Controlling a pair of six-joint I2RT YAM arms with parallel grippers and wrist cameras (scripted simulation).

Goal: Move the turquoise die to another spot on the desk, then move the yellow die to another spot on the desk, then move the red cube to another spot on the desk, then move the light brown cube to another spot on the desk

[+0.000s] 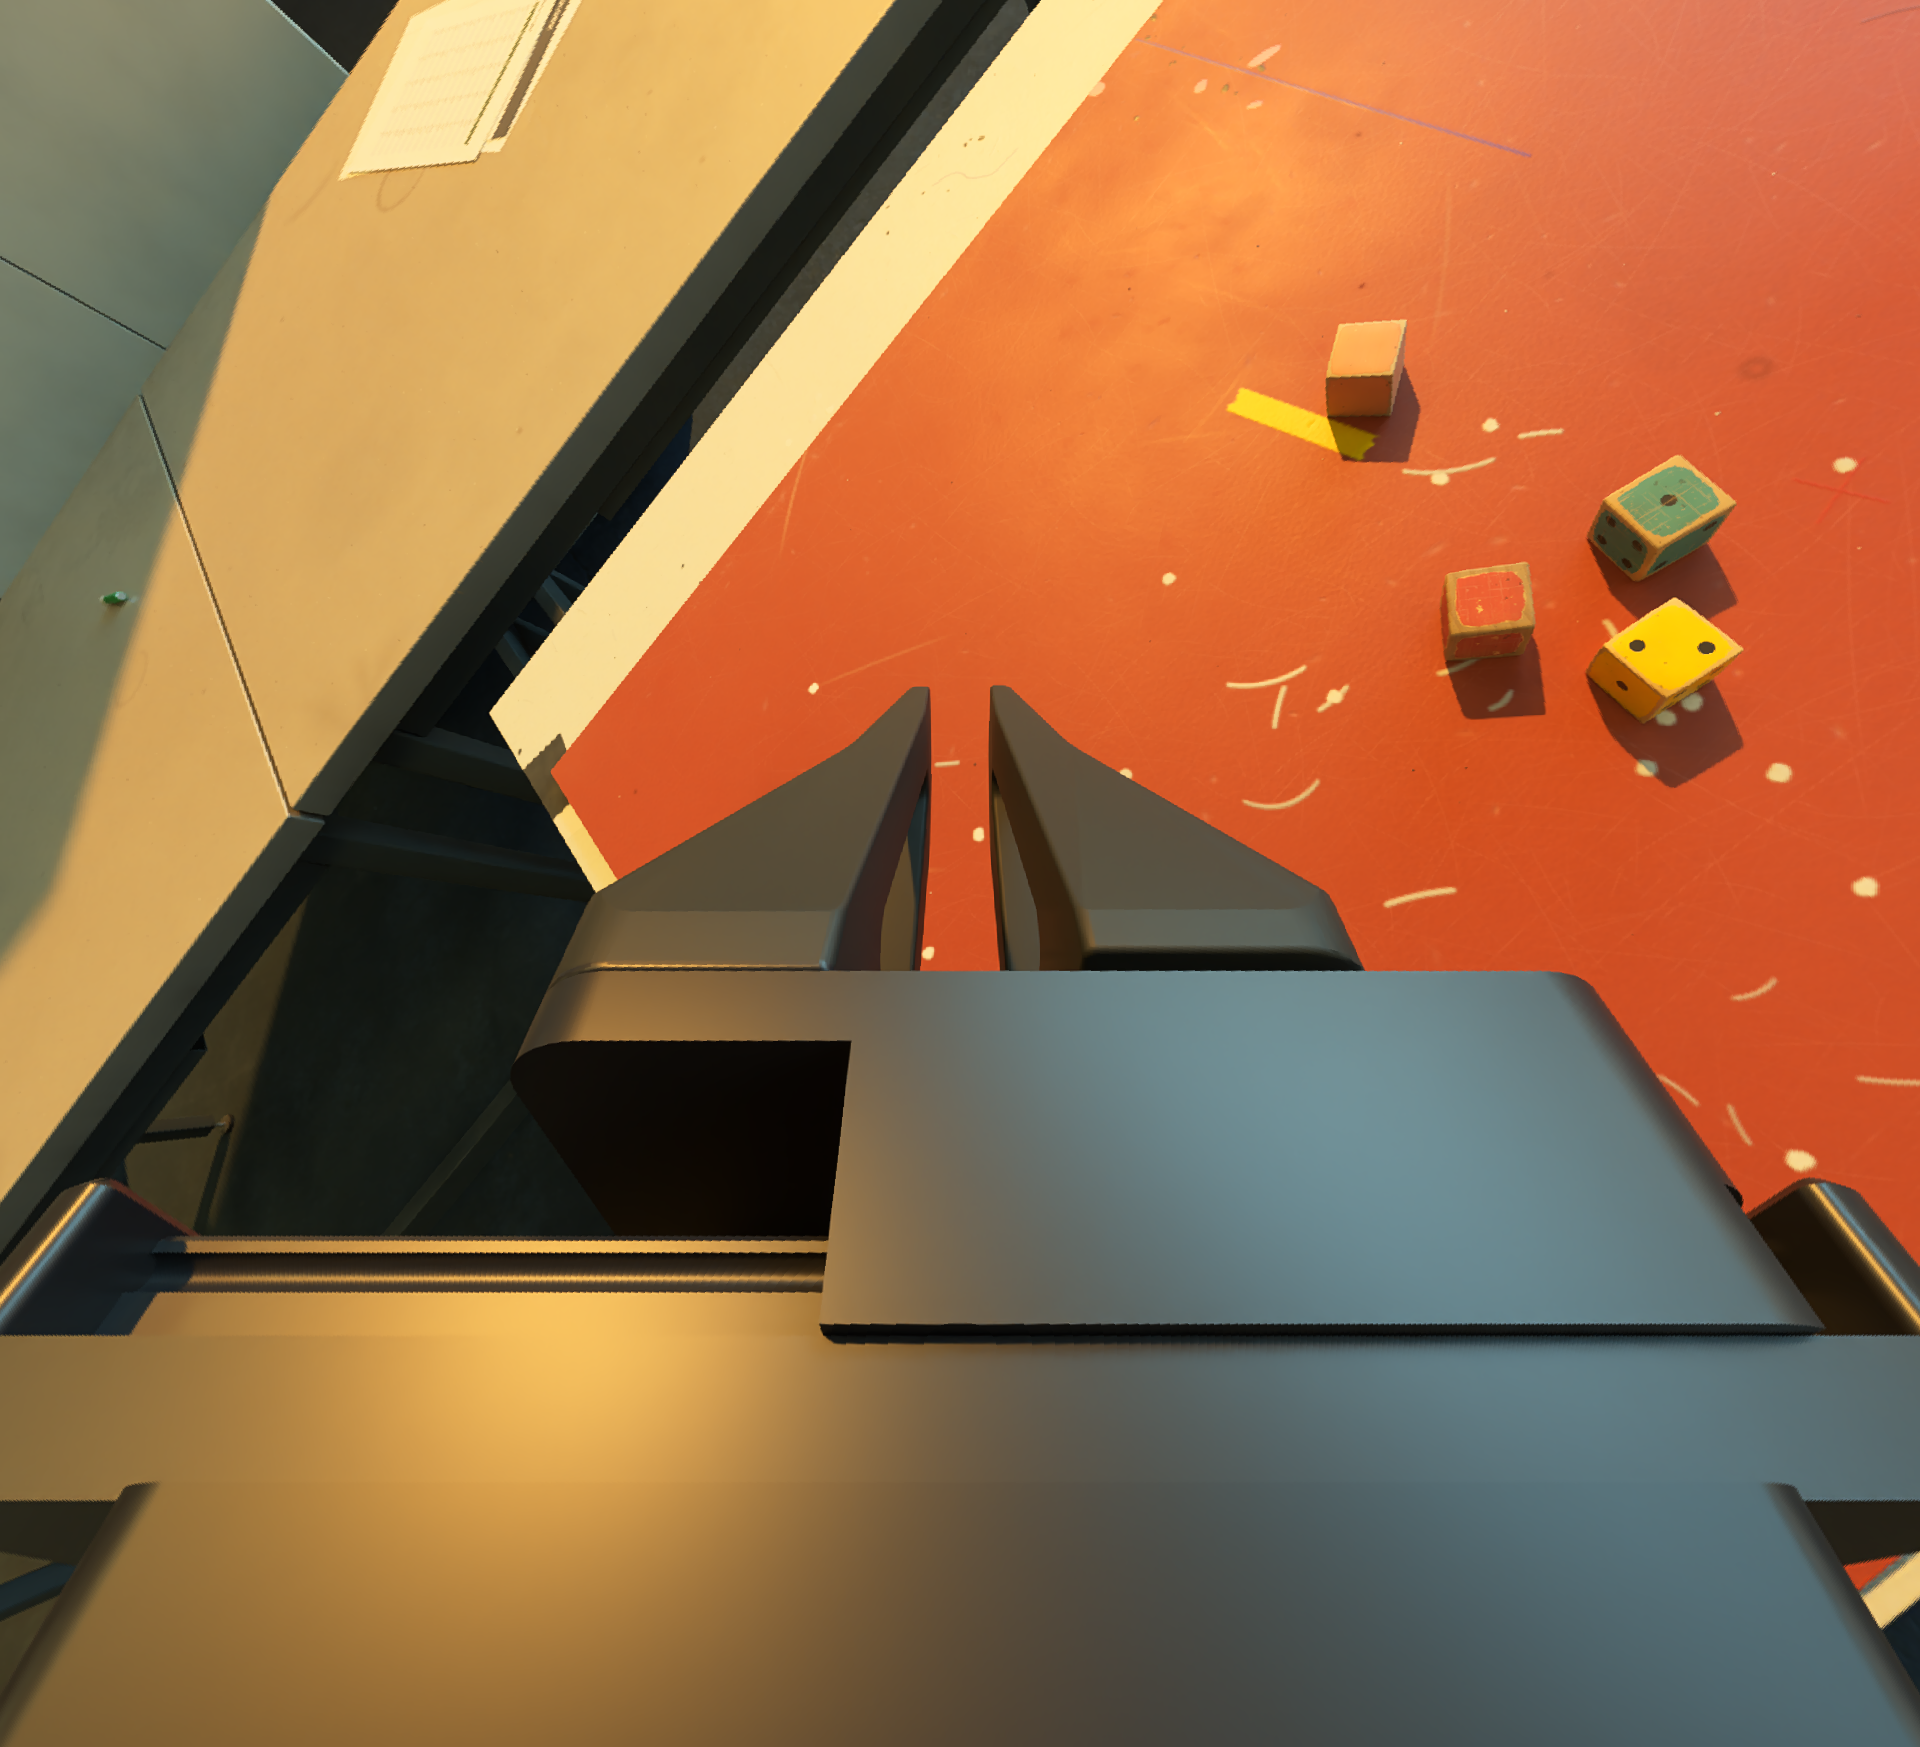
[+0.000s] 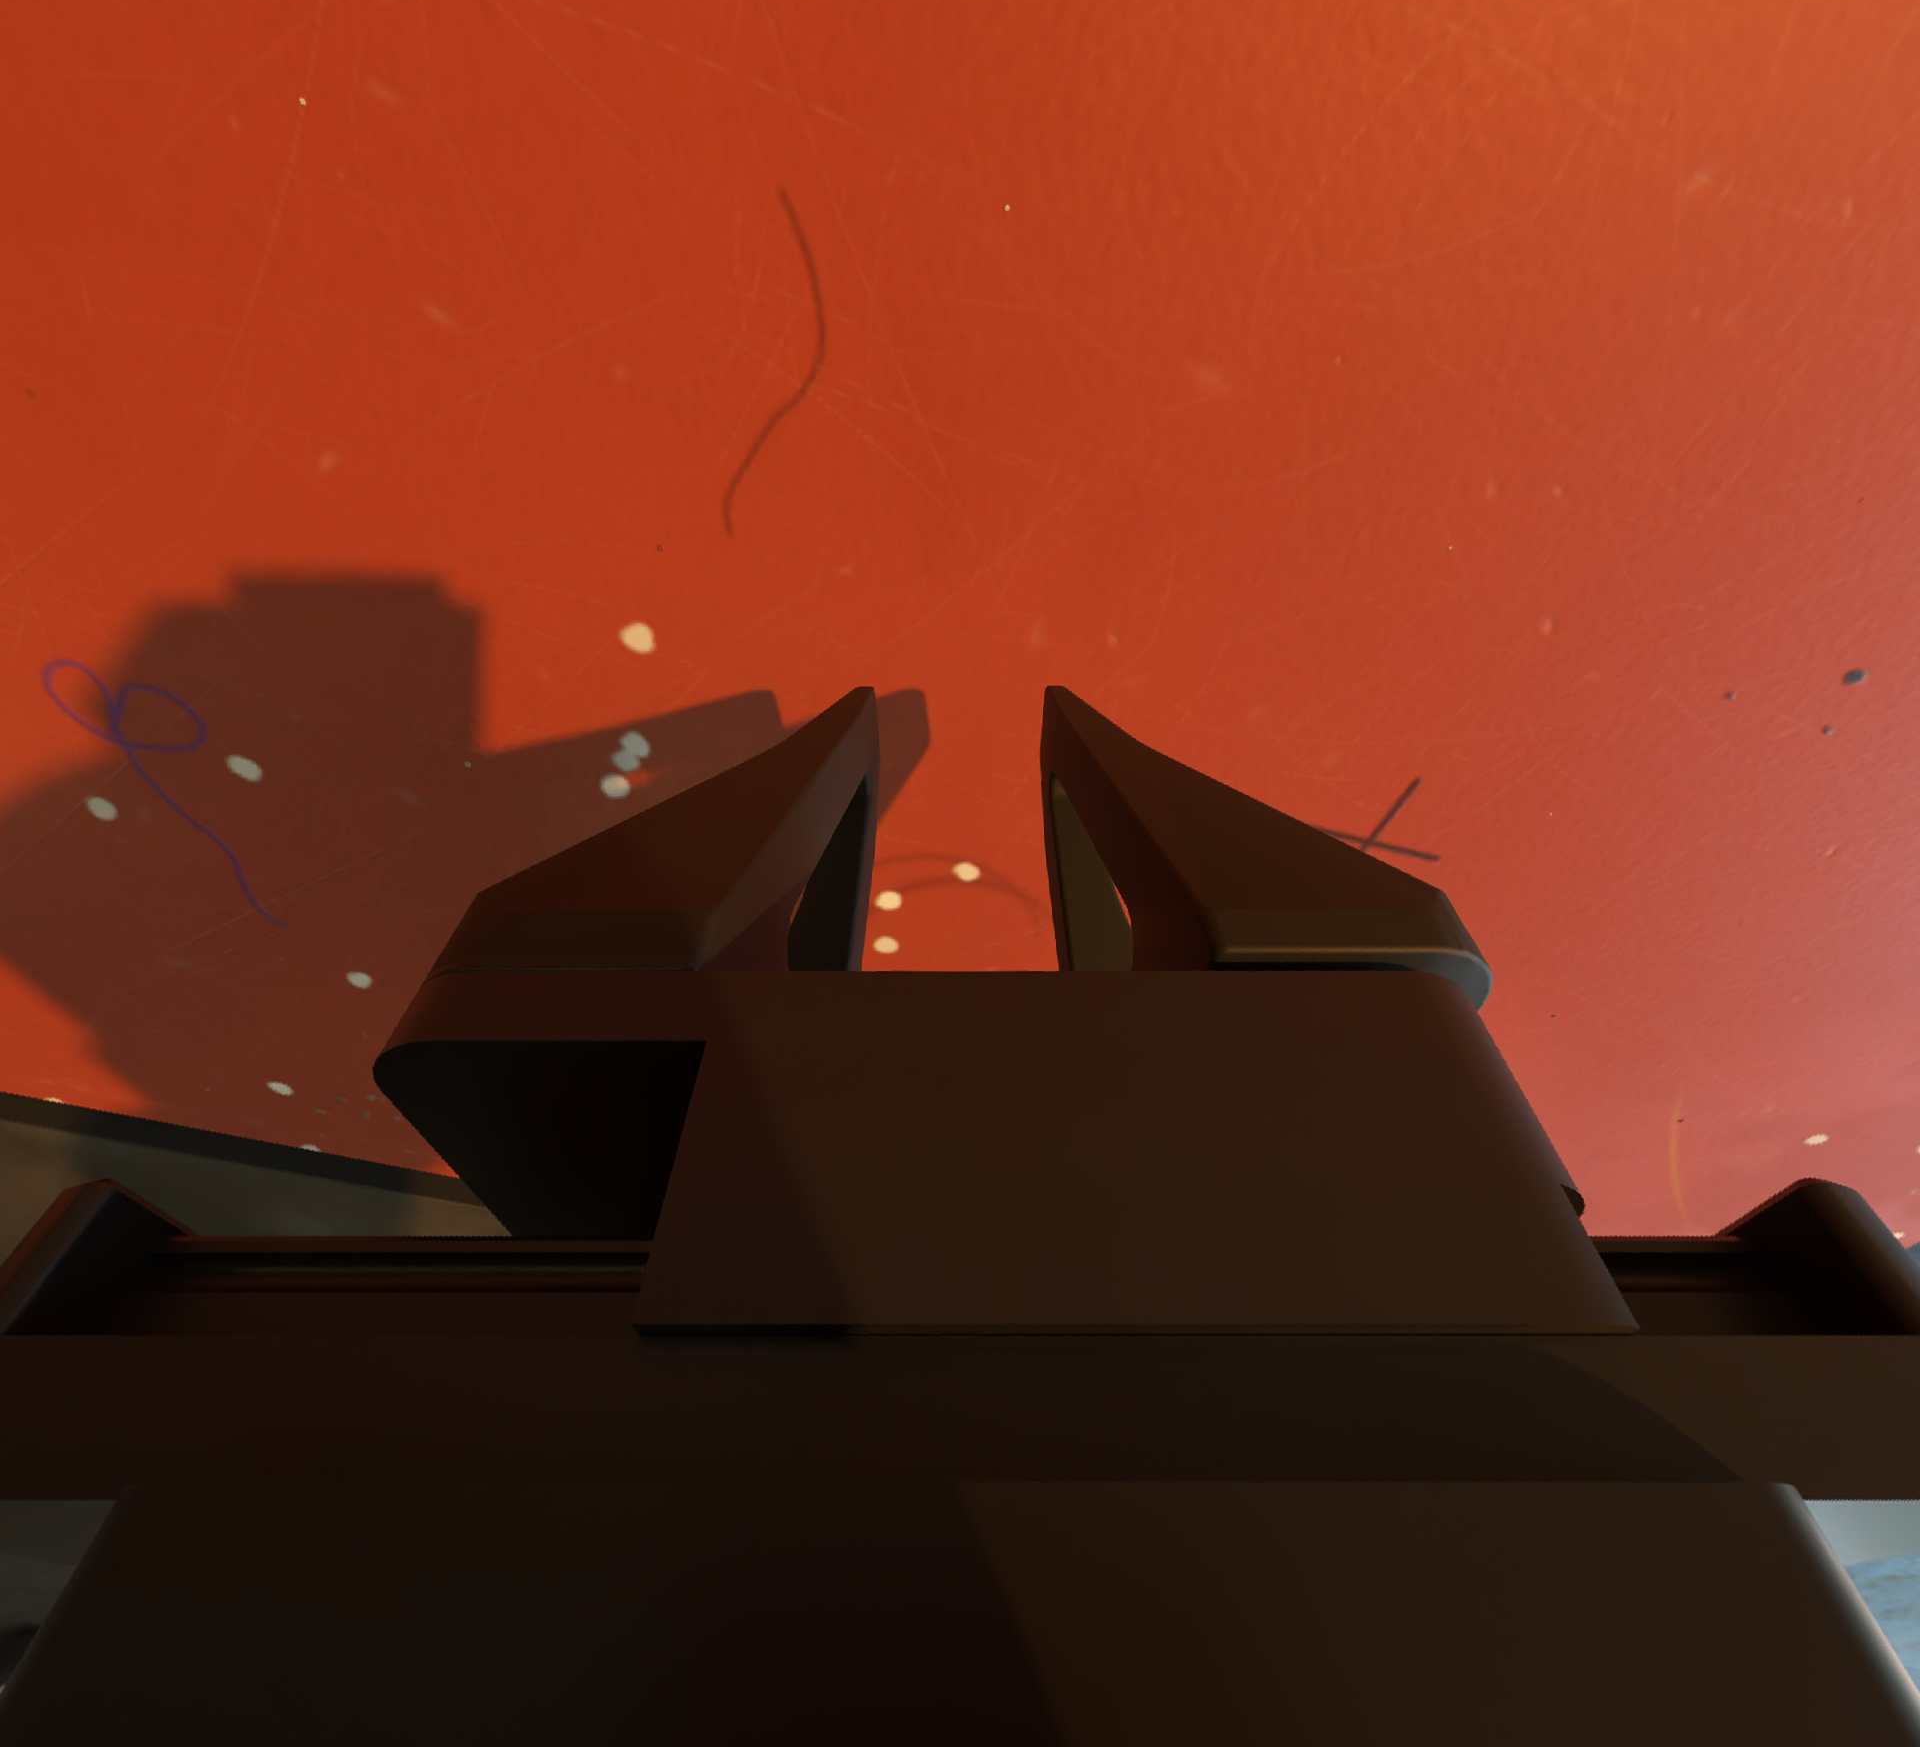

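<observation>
In the left wrist view, four blocks sit on the red desk [image 1: 1195,263], ahead and to the right of my left gripper [image 1: 960,695]. The turquoise die [image 1: 1662,515] is farthest right, with the yellow die [image 1: 1662,656] just below it. The red cube [image 1: 1489,608] stands left of both dice. The light brown cube [image 1: 1366,367] stands farther off. My left gripper hovers above the desk near its left edge, its jaws almost together and empty. My right gripper [image 2: 960,695] is slightly open and empty over bare red desk [image 2: 1247,243]; no blocks show in its view.
A strip of yellow tape [image 1: 1288,421] lies flat beside the light brown cube. The desk's cream edge [image 1: 831,326] runs diagonally left of my left gripper, with a gap beyond it. A tan table [image 1: 520,347] with a paper sheet [image 1: 468,66] stands past the gap.
</observation>
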